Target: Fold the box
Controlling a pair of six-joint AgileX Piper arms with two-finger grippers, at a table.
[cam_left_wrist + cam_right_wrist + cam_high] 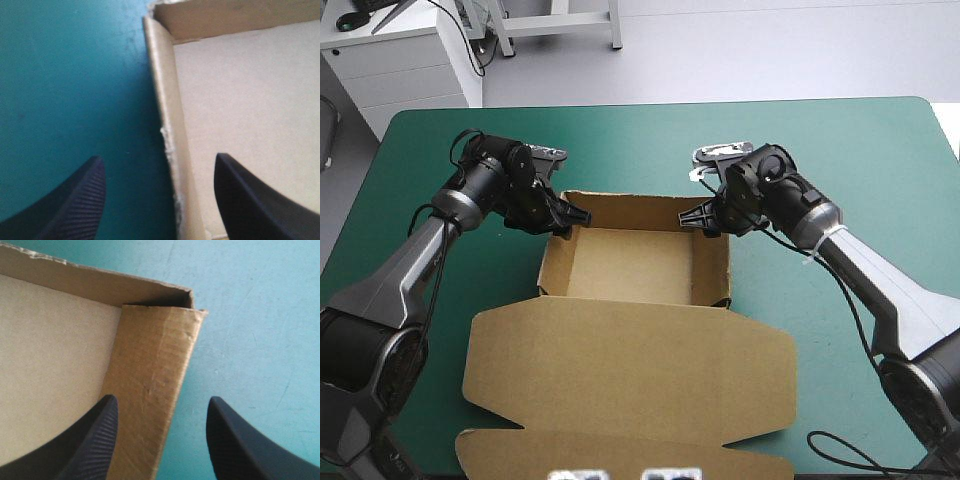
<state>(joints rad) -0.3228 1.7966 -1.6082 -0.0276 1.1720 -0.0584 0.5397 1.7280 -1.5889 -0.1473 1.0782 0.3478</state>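
You had bright but uneven light from overhead on the table (840,150) in the high view. There was no glare on the teal-green cover, only soft shadows under both arms and along the inner walls of the box (630,380). Your left wrist view was dimmer: the cover beside the box was dark and the box floor pale. Your right wrist view was brighter, with one narrow black shadow in the tucked corner. Light picked out the ribs on one black finger of the left hand (157,156) and one of the right hand (162,397); the other finger of each was flat dark.
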